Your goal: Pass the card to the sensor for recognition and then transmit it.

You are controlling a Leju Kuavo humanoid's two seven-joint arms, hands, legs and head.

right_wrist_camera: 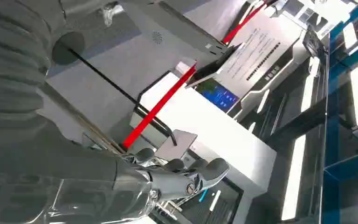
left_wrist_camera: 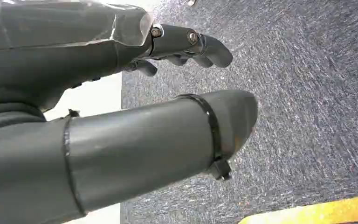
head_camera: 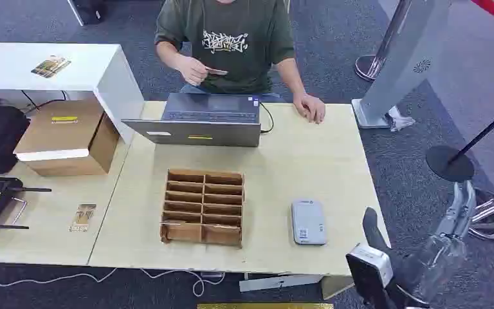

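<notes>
Nothing started on the robot side yet. The card [head_camera: 217,71] is with the person [head_camera: 228,38] seated at the table's far edge, pinched in one hand above the laptop [head_camera: 196,119]; their other hand lies flat on the table by the far right corner.

The sensor [head_camera: 309,222] (grey flat reader) lies near the front edge of the table [head_camera: 321,161], right of the cardboard divider tray [head_camera: 203,207]. Nothing on it.

Step in hand, my read: waiting for handover. Next move needs the right arm up and across the table toward the person, fingers apart to take the card by its edge, then bring it flat over the sensor.

Pose:
- Right hand [head_camera: 386,270] is low, off the table's front right corner, raised beside the body. Wrist view shows the fingers [right_wrist_camera: 186,170] extended and open, holding nothing. Not fisted.
- Left hand [left_wrist_camera: 186,79] hangs down over carpet; thumb [left_wrist_camera: 168,140] straight, fingers bent but clear of it, nothing held.

Risk: thin card, so the handover grip looks fiddly; it could slip or tilt before reaching the sensor.

Side table on the left carries a cardboard box [head_camera: 67,138] and black gear, not relevant.
</notes>
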